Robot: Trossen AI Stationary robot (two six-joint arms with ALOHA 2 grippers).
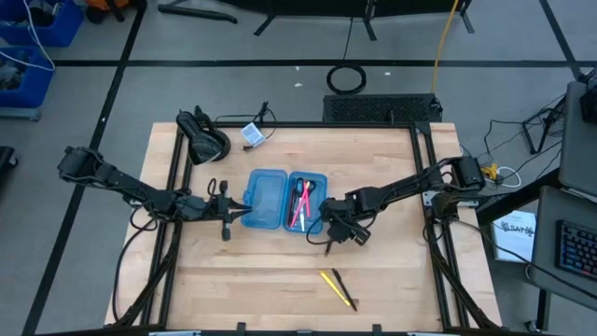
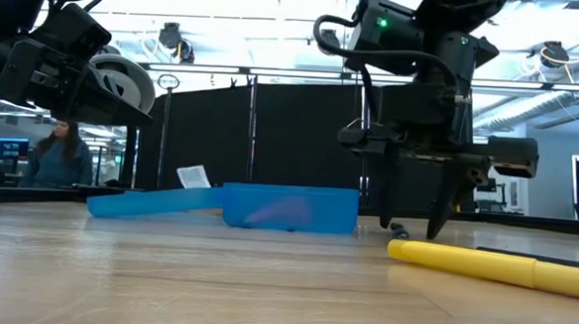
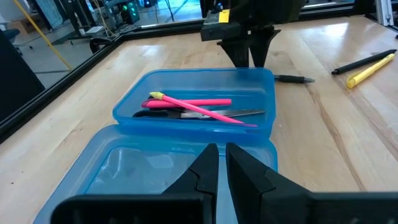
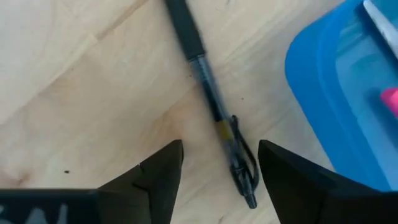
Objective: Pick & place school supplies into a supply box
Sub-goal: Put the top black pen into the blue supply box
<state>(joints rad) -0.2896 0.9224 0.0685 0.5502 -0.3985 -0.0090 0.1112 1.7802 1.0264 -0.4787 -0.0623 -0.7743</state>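
Spread wide, right gripper (image 4: 217, 171) straddling slim black pen (image 4: 208, 93) with clear barrel, beside translucent blue supply box (image 4: 336, 93); left gripper (image 3: 222, 163) clenched, empty.

Room around the bench, viewed from above.
Grey floor (image 1: 84, 84) crossed by dark lines; blue bin (image 1: 37, 23) at 10 o'clock; black curtain (image 2: 271, 131) behind; person (image 2: 57, 155) seated beyond.

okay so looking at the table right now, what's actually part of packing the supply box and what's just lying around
Part of the job:
supply box
scissors and pink pens in the box
black pen under the open right gripper
yellow pen
dark pen beside it

Lying about:
black cables
white card
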